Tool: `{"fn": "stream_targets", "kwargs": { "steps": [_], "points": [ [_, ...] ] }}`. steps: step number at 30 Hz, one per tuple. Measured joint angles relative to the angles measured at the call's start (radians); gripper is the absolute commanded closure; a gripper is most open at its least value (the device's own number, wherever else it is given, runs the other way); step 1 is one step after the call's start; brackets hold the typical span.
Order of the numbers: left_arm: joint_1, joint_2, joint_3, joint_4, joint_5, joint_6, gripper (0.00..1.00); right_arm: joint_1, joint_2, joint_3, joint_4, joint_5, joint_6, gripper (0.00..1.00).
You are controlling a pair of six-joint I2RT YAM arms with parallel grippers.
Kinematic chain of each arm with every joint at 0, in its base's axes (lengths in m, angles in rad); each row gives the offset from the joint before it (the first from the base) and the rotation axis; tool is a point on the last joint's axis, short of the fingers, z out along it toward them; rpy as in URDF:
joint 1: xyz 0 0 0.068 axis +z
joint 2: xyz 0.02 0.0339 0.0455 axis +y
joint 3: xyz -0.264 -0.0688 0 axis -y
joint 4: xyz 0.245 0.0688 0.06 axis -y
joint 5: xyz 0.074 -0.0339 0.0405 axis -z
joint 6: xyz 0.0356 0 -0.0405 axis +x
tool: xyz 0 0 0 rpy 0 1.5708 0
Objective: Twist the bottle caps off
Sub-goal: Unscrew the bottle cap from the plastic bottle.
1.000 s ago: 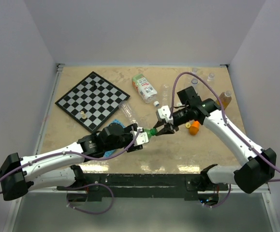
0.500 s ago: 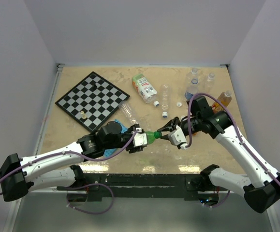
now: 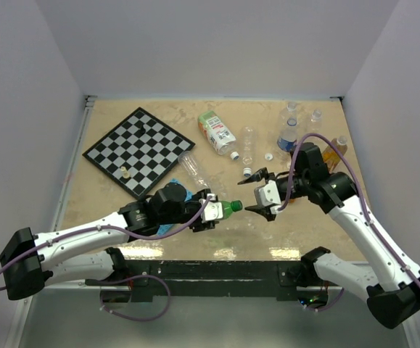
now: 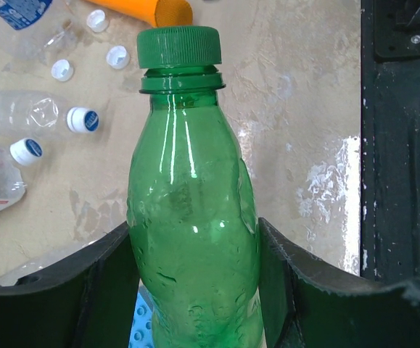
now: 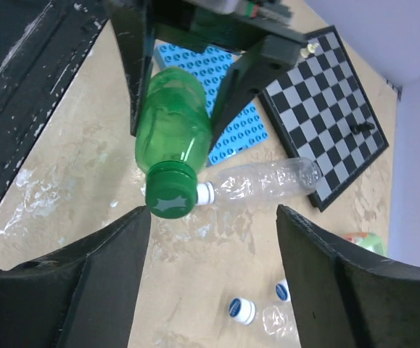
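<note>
A green bottle (image 3: 226, 208) with its green cap (image 3: 236, 205) screwed on lies level above the table, neck pointing right. My left gripper (image 3: 211, 210) is shut on the bottle's body; in the left wrist view its fingers (image 4: 108, 283) press both sides of the bottle (image 4: 191, 217), below the cap (image 4: 178, 47). My right gripper (image 3: 256, 193) stands open just right of the cap, not touching it. In the right wrist view the cap (image 5: 171, 192) faces the camera near the left finger, the jaws wide apart around it.
A chessboard (image 3: 138, 150) with a few pieces lies at the back left. A labelled bottle (image 3: 217, 132), clear bottles (image 3: 247, 145), loose caps (image 3: 268, 156) and an amber bottle (image 3: 334, 151) sit behind. A clear bottle (image 5: 268, 181) and a blue studded plate (image 5: 224, 94) lie under the green one.
My right gripper was shut on the green cap, turned at the wrist, then opened and drew back to the right. The cap stays on the bottle. The left arm shifted and turned slightly.
</note>
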State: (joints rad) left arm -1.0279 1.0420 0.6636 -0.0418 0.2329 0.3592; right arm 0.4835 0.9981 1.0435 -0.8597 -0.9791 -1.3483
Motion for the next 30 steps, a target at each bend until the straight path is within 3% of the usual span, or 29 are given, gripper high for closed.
{"fn": "stream_targets", "kwargs": {
  "steps": [4,14,20,24,30],
  "points": [
    [0.000,0.014,0.000,-0.029,-0.004,0.000,0.89,-0.033,-0.042,0.000,0.034,0.001,0.099,0.20],
    [0.000,0.015,0.000,-0.037,-0.052,0.000,0.89,-0.115,-0.122,0.001,0.044,0.010,0.317,0.20],
    [0.000,0.015,0.000,-0.037,-0.091,-0.001,0.89,-0.132,-0.117,0.000,0.137,0.039,0.624,0.21],
    [0.000,0.015,0.000,-0.037,-0.114,-0.002,0.89,-0.132,-0.098,0.001,0.239,0.138,0.874,0.21],
    [0.000,0.015,0.000,-0.037,-0.143,-0.005,0.89,-0.136,-0.042,0.003,0.296,0.154,1.030,0.21]
  ]
}}
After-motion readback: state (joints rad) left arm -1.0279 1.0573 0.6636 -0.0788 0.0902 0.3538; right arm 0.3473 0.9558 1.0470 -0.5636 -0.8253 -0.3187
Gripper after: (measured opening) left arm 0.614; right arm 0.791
